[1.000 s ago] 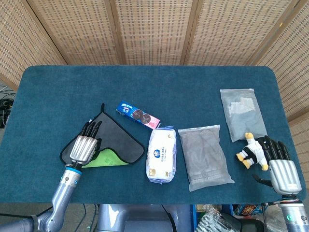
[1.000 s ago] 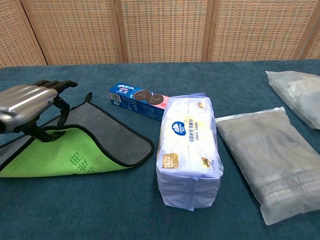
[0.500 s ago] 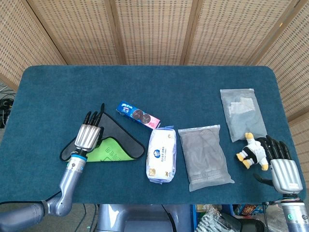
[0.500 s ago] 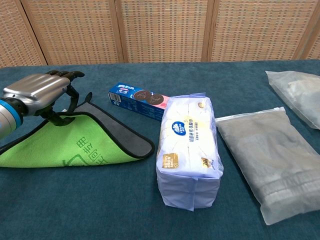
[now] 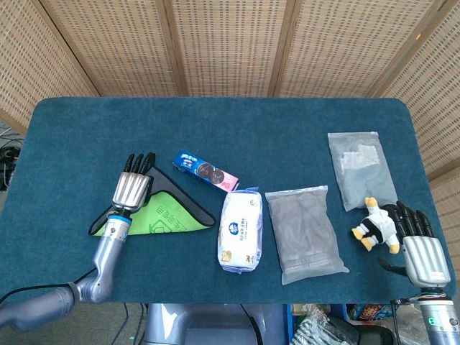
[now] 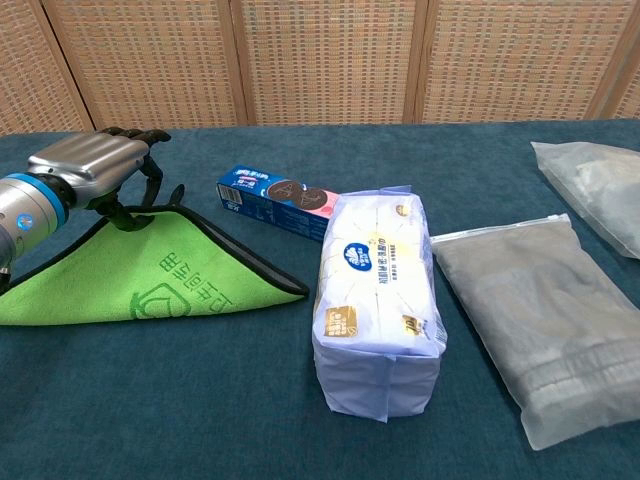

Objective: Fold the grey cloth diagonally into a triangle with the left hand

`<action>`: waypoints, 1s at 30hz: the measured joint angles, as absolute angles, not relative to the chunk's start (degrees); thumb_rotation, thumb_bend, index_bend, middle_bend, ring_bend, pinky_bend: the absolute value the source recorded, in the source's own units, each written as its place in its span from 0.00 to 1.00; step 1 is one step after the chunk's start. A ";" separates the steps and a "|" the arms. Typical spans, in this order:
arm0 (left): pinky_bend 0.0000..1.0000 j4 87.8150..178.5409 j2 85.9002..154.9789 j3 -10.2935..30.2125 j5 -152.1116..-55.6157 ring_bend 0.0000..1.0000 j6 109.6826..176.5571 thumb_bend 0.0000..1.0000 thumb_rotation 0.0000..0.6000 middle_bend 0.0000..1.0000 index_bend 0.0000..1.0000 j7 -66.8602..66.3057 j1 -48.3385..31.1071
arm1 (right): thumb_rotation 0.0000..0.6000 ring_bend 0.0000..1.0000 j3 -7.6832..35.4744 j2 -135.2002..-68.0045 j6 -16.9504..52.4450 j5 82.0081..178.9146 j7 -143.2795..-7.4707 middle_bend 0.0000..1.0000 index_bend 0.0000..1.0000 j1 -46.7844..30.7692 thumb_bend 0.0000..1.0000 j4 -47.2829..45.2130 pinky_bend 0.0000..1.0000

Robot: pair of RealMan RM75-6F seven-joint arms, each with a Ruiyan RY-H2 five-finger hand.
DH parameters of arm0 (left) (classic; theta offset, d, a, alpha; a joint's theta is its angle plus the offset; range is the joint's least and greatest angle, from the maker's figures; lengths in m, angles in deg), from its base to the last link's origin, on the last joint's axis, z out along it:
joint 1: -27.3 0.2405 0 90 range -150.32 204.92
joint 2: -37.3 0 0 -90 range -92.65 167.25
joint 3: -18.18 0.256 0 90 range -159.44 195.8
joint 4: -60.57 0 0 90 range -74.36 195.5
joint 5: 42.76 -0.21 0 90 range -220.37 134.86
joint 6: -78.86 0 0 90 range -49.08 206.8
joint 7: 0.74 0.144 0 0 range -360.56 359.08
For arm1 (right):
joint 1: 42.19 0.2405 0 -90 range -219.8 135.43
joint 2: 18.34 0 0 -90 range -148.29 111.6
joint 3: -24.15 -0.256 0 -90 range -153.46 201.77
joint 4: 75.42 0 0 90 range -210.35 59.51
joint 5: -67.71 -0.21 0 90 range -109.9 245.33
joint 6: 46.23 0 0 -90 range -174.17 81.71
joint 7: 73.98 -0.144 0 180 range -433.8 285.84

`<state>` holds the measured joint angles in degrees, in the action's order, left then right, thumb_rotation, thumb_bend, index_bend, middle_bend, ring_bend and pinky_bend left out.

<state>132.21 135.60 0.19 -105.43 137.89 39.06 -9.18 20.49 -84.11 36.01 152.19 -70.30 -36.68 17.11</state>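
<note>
On the blue desk [image 5: 86,136], the grey cloth [image 6: 170,285] lies folded into a triangle, its green side up, left of the cookie box [image 6: 275,203] and the tissue pack [image 6: 375,300]. The left hand [image 6: 95,170] sits at the cloth's far corner, fingers curled down onto it; whether it pinches the fabric I cannot tell. The right hand [image 5: 419,248] rests with fingers spread and empty, just beside a plush penguin [image 5: 377,226].
</note>
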 measured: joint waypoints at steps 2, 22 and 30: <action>0.00 130.92 135.96 -0.04 -104.64 0.00 137.27 0.52 1.00 0.00 0.67 38.98 -10.00 | 1.00 0.00 20.49 -84.15 35.89 152.11 -70.16 0.00 0.00 -36.62 0.00 17.11 0.00; 0.00 120.52 140.00 -0.36 -100.09 0.00 133.75 0.52 1.00 0.00 0.68 37.89 -16.49 | 1.00 0.00 20.69 -84.43 35.29 151.91 -69.53 0.00 0.00 -36.36 0.00 16.92 0.00; 0.00 117.69 140.71 -0.43 -98.85 0.00 133.18 0.52 1.00 0.00 0.68 37.81 -17.92 | 1.00 0.00 20.67 -84.45 35.37 151.78 -69.18 0.00 0.00 -36.39 0.00 17.09 0.00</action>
